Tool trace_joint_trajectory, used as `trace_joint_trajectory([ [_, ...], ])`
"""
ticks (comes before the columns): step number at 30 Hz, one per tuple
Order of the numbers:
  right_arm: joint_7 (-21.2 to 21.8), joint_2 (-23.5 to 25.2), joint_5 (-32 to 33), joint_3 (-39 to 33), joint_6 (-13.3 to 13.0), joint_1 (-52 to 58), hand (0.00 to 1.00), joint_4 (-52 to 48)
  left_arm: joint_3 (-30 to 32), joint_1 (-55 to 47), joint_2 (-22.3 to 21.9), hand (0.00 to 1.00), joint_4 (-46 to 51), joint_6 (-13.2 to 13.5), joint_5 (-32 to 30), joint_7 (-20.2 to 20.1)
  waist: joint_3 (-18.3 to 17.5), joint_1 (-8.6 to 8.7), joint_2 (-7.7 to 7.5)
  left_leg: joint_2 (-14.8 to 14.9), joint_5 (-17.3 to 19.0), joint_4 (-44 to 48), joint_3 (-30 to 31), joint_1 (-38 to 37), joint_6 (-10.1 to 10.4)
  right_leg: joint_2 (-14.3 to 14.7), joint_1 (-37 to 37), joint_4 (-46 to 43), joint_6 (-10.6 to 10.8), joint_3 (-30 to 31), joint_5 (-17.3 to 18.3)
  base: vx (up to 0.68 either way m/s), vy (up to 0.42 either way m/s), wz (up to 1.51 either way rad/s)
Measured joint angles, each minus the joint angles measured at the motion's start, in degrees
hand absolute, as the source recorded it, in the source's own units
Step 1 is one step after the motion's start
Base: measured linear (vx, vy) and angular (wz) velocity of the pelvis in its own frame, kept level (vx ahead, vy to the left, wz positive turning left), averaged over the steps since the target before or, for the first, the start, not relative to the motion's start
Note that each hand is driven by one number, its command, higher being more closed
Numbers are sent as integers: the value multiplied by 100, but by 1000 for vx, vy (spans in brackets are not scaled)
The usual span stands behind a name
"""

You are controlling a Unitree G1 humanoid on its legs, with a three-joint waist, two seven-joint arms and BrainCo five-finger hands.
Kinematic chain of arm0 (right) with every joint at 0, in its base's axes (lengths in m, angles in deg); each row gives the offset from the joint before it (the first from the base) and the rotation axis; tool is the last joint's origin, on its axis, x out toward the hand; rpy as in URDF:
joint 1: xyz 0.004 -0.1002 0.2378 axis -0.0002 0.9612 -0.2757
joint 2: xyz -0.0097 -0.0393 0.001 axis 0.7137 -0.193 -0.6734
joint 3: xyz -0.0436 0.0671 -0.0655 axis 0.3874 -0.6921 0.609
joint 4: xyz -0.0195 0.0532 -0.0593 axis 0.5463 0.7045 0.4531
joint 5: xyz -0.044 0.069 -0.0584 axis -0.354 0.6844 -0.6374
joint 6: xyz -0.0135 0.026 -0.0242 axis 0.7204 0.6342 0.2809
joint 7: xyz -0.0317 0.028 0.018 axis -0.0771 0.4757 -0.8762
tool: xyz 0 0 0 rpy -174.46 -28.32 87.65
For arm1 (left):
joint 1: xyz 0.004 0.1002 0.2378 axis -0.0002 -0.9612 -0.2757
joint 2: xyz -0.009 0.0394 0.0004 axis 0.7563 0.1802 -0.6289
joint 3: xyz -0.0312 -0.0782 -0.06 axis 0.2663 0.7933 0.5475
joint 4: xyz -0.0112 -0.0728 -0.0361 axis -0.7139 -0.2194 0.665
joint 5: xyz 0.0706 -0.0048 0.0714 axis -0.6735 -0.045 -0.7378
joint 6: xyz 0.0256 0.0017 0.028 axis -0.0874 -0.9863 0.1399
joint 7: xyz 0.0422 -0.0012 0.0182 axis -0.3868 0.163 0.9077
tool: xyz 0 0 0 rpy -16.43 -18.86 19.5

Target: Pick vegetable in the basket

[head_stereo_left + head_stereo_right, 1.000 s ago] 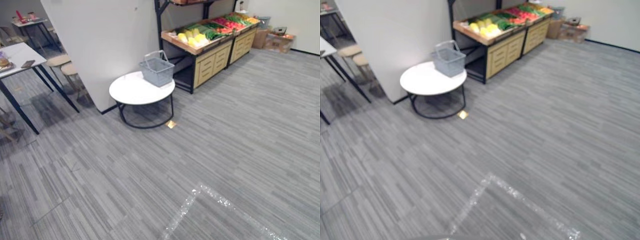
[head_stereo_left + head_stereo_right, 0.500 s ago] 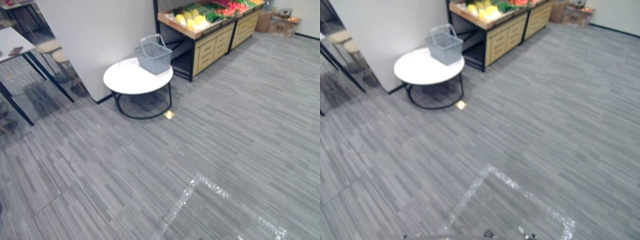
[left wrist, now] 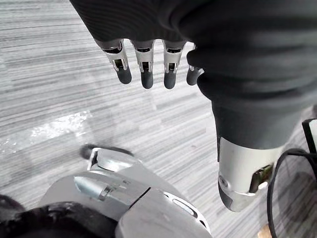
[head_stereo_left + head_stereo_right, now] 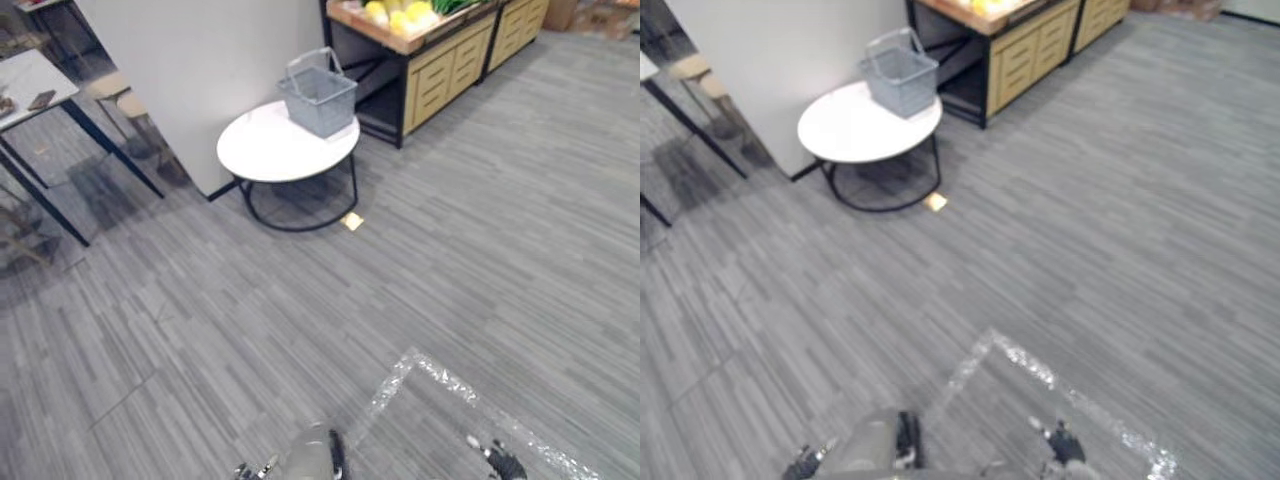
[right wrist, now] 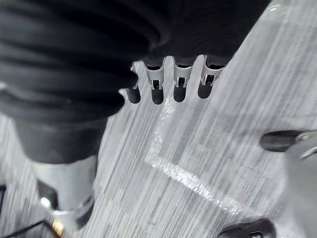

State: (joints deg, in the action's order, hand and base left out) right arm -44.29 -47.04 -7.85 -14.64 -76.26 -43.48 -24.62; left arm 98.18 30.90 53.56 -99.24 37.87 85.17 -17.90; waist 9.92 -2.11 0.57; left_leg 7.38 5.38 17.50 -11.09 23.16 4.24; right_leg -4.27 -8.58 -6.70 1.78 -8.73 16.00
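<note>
left hand, right hand: fingers straight, empty, low over floor | grey basket on round white table, well ahead-left | vegetables on wooden stand beyond | left arm likely nearer

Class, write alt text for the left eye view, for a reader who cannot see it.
A grey basket stands on a round white table beside a white wall; behind it, a wooden stand holds yellow produce. Grey striped floor spreads in front.
</note>
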Motion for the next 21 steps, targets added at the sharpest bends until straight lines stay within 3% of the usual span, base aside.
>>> trace_joint_trajectory([
  [2, -18, -46, 3, 249, -100, -162, 0, -226, -211, -117, -7, 0, 252, 48, 28, 13, 19, -83, 94, 77, -422, -1181, 227, 34, 147, -7, -315, 195, 288, 92, 171, 457, 272, -29],
  [3, -39, -52, 5, 324, -143, -227, 0, -234, -278, -94, 42, 0, 302, 45, 32, 3, 6, -170, 48, 127, -835, -994, 226, 97, 141, -118, -489, 288, 483, 170, 285, 535, 376, -45],
  [4, -50, -21, 8, 341, -155, -258, 0, -242, -283, -106, 80, 0, 327, 46, 30, 10, -36, -207, 45, 70, -1072, -859, 206, 121, 111, -208, -533, 267, 491, 237, 284, 546, 369, -39],
  [5, -47, 26, 7, 420, -163, -317, 0, -245, -347, -75, 121, 0, 441, 55, 21, 22, -91, -237, -125, -111, -1292, -740, 175, 190, -67, -413, -406, 57, 649, 353, 186, 551, 341, -20],
  [6, -41, 54, 5, 487, -171, -370, 0, -244, -338, 14, 193, 0, 518, 96, 21, 38, -117, -251, -263, -292, -1137, -708, 39, 211, -262, -643, -105, -328, 681, 524, -25, 552, 318, -9],
  [7, -42, 41, 8, 472, -187, -364, 0, -236, -334, 87, 256, 0, 498, 117, 3, 65, -131, -250, -286, -370, -1099, -683, 9, 208, -358, -724, 35, -561, 677, 650, -194, 703, 408, 1],
  [8, -41, 13, 4, 361, -191, -318, 0, -168, -335, 145, 257, 0, 495, 120, -47, 132, -135, -248, -292, -513, -899, -623, -116, 48, -613, -816, 269, -1151, 671, 946, -691, 748, 408, 0],
  [10, -45, 14, 0, 214, -187, -254, 0, -40, -330, 129, 249, 0, 499, 118, -197, 165, -135, -201, -293, -650, -619, -634, -197, -297, -722, -915, 508, -1923, 686, 1097, -1469, 681, 359, -7],
  [11, -39, 25, -11, 92, -182, -181, 0, 87, -330, 80, 262, 0, 489, 112, -260, 179, -135, -152, -294, -733, -324, -647, -226, -672, -785, -990, 769, -2722, 632, 1097, -2390, 564, 274, -4],
  [12, -38, 39, -28, -5, -164, -53, 0, 128, -340, 72, 293, 0, 447, 107, -325, 174, -141, -94, -309, -817, -86, -647, -234, -1026, -865, -1118, 1142, -3829, 687, 1059, -2688, 539, 259, 0],
  [13, -40, 46, -44, -61, -150, 5, 0, 134, -345, 76, 300, 0, 431, 95, -387, 174, -141, -53, -327, -878, -13, -659, -229, -1203, -889, -1184, 1396, -4429, 624, 999, -2600, 508, 222, 10],
  [14, -43, 46, -88, -233, -138, 114, 0, 144, -350, 76, 308, 0, 383, 46, -454, 163, -122, 61, -299, -980, 109, -826, -156, -1648, -940, -1199, 1780, -5337, 462, 827, -2220, 482, 190, 13],
  [16, -59, 62, -185, -592, -129, 279, 0, 236, -345, 97, 294, 0, 204, 20, -482, 146, -52, 177, -188, -1020, 251, -1214, -55, -2381, -958, -1109, 2225, -5883, 185, 414, -1465, 464, 148, 8],
  [17, -85, 113, -184, -853, -89, 387, 0, 311, -293, 120, 295, 0, 41, -13, -486, 140, -39, 214, -145, -1023, 319, -1453, -40, -2832, -954, -1038, 2492, -5758, 118, 37, -960, 352, 71, 0],
  [19, -99, 227, -187, -1170, -45, 556, 0, 328, -86, 182, 254, 0, -72, -70, -497, 133, -23, 242, -121, -1016, 492, -1587, 21, -3222, -930, -995, 2879, -5117, 39, -547, -693, 440, 12, 19],
  [21, -103, 341, -199, -1281, -3, 714, 0, 310, 174, 256, 103, 0, -62, -99, -634, 120, -22, 314, -119, -973, 698, -1594, 187, -3454, -864, -994, 3163, -4107, 61, -991, -716, 458, -68, 47],
])
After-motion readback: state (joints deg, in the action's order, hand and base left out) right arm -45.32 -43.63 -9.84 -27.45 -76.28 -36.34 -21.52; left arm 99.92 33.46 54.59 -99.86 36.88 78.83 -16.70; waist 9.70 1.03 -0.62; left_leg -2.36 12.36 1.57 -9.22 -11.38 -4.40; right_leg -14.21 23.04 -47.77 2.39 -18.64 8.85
